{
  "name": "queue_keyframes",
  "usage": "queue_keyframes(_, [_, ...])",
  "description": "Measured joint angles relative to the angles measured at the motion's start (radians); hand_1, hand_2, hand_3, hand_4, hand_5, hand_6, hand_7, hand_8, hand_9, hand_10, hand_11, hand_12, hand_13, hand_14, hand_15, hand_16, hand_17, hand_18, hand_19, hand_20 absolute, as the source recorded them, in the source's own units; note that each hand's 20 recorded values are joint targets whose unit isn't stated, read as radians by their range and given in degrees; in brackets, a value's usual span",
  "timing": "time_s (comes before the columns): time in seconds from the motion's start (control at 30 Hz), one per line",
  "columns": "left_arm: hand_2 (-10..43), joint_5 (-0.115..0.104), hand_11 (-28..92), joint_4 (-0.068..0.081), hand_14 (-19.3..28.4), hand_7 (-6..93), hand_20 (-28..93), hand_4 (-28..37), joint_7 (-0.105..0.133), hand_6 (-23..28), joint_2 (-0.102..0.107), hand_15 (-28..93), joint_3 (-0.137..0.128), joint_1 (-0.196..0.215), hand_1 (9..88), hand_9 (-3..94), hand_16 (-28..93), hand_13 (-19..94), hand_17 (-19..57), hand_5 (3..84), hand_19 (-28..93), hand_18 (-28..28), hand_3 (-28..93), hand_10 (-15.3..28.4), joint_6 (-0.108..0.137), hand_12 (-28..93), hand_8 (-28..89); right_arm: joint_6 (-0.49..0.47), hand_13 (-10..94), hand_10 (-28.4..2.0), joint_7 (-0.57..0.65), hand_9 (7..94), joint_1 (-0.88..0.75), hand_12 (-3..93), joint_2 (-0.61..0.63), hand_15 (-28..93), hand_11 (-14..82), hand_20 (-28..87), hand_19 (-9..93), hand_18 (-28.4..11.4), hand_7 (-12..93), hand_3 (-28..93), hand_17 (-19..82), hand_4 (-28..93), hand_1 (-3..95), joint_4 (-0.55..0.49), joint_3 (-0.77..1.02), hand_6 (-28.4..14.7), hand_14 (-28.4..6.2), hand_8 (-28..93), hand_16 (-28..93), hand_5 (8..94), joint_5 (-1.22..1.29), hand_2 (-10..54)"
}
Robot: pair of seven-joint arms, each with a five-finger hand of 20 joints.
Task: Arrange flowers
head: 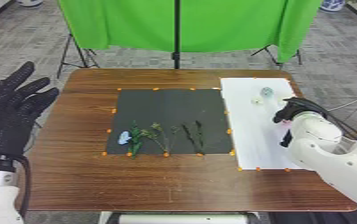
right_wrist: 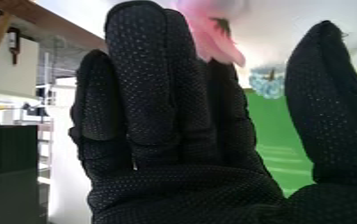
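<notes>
A bright green cloth (head: 121,25) hangs behind the brown table (head: 157,185), over grey carpet (head: 334,57). On the table lie a dark mat (head: 166,107) and, beside it on the right, a white sheet (head: 254,142), with small orange pieces along their edges. Near the mat's closer edge is a blue flower (head: 124,137), with a leafy green sprig (head: 135,136) just beside it. A thin, branching sprig (head: 157,131) lies in the middle, and dark green stems (head: 199,135) lie to its right. Toward the far end of the white sheet are a pale blue flower (head: 266,92) and a small pale flower (head: 257,100). The right hand (head: 301,106) is over the sheet, partly open, its fingers curled; a pink flower (right_wrist: 212,40) is right by them, though whether they touch is unclear. The left hand (head: 13,111) is open at the table's left side, fingers spread.
</notes>
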Motion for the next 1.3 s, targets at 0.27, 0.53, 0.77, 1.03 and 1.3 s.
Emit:
queue_keyframes(0.27, [7.4, 0.0, 25, 0.001, 26.5, 11.1, 10, -28.3, -0.001, 7.4, -0.001, 52, 0.002, 0.0, 20.6, 29.7, -10, 23, -9.1, 33.0, 54, 22.2, 77, 18.4, 0.0, 11, -8, 0.013, 85, -9.2, -0.005, 88.4, 0.019, 25.1, -0.002, 45, 13.7, 6, 93, -18.9, 17, 69, 45, -28, 54.1, 0.01, -0.059, 0.3, -6.4, 0, 19, 74.7, -0.026, -9.5])
queue_keyframes(0.53, [7.4, 0.0, 25, 0.002, 26.7, 11.1, 10, -28.3, -0.001, 7.3, -0.006, 52, 0.005, 0.0, 20.5, 29.6, -10, 23, -9.0, 32.9, 55, 22.5, 77, 18.4, 0.0, 11, -8, 0.146, 91, -7.1, -0.011, 93.7, 0.039, 25.2, -0.005, 42, 17.8, 10, 93, -17.5, 18, 69, 48, -28, 57.0, 0.013, -0.142, 1.2, -4.2, 4, 21, 82.8, -0.124, -9.5])
queue_keyframes(0.77, [7.3, 0.001, 25, 0.001, 26.8, 11.2, 10, -28.3, 0.0, 7.4, -0.011, 52, -0.003, 0.012, 20.4, 29.7, -10, 23, -8.9, 32.9, 55, 22.7, 77, 18.4, 0.001, 11, -8, 0.215, 92, -7.1, -0.016, 93.7, 0.057, 24.8, 0.002, 42, 19.5, 13, 93, -17.9, 18, 71, 49, -28, 57.4, -0.045, -0.184, 0.4, -4.2, 4, 22, 84.0, -0.216, -9.5])
queue_keyframes(1.03, [7.3, -0.001, 26, -0.006, 26.8, 11.2, 10, -28.3, 0.004, 7.3, -0.034, 52, -0.069, 0.078, 20.2, 29.8, -10, 23, -9.0, 32.9, 55, 22.8, 77, 18.4, 0.003, 11, -8, 0.295, 92, -7.0, -0.057, 93.7, 0.21, 24.5, -0.016, 43, 20.7, 16, 93, -18.2, 18, 71, 48, -28, 57.5, -0.124, -0.336, 0.2, -4.2, 5, 23, 84.3, -0.256, -9.5])
queue_keyframes(1.3, [7.2, -0.008, 26, -0.011, 26.8, 11.2, 11, -28.3, 0.029, 7.3, -0.075, 52, -0.102, 0.171, 20.0, 30.0, -10, 23, -9.0, 32.9, 56, 22.8, 77, 18.5, 0.012, 11, -8, 0.328, 92, -6.7, -0.139, 93.7, 0.46, 24.4, -0.203, 44, 21.3, 19, 93, -18.2, 18, 71, 47, -28, 56.6, -0.005, -0.601, 1.1, -3.8, 5, 23, 84.0, -0.232, -9.5])
